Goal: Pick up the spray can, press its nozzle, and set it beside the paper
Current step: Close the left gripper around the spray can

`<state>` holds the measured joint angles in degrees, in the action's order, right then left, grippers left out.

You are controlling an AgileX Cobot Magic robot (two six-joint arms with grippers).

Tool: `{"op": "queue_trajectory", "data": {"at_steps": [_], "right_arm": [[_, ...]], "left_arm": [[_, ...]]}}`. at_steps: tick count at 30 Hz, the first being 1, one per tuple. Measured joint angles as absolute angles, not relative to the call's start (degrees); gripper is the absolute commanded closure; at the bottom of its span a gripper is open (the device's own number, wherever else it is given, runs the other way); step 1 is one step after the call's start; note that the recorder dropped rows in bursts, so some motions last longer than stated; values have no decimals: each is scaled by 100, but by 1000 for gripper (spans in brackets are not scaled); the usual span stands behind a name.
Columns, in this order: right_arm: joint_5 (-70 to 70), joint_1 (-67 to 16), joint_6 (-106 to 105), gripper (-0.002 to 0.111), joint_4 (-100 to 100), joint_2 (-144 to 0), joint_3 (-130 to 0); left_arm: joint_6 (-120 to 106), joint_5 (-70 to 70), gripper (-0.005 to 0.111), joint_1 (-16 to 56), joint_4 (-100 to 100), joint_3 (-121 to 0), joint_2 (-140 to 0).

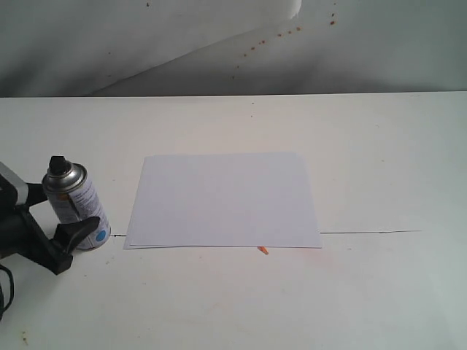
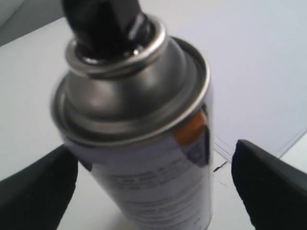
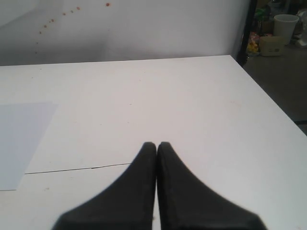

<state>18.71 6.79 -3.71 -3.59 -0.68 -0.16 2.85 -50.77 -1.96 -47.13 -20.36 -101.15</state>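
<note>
The silver spray can (image 1: 76, 205) stands at the table's left, leaning slightly, just left of the white paper (image 1: 226, 200); its black nozzle (image 1: 58, 163) points up. My left gripper (image 1: 67, 217) is open around the can's lower body, with one black finger (image 1: 79, 232) in front of it. In the left wrist view the can (image 2: 144, 158) fills the frame under the nozzle (image 2: 103, 21), between the fingers of the left gripper (image 2: 153, 170); a gap shows on the paper side. The right gripper (image 3: 157, 144) is shut and empty, away from the paper (image 3: 19, 139).
A thin black line (image 1: 372, 232) crosses the white table to the paper's right. A small orange mark (image 1: 263, 251) lies at the paper's front edge. The table's edge (image 3: 268, 100) shows in the right wrist view, with a white bucket (image 3: 286, 24) beyond.
</note>
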Motion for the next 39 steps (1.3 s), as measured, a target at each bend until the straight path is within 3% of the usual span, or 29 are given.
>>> {"op": "queue_trajectory", "data": {"at_steps": [18,39], "right_arm": [[1871,679,-371,108,-359,-68,-16],[1871,679,-371,108,-359,-68,-16]], "left_arm": [[-596,-6140,25,-266,-4638,-2135,-10985],[-618,-6193,25,-266,-4625,-2135,-10989]]}}
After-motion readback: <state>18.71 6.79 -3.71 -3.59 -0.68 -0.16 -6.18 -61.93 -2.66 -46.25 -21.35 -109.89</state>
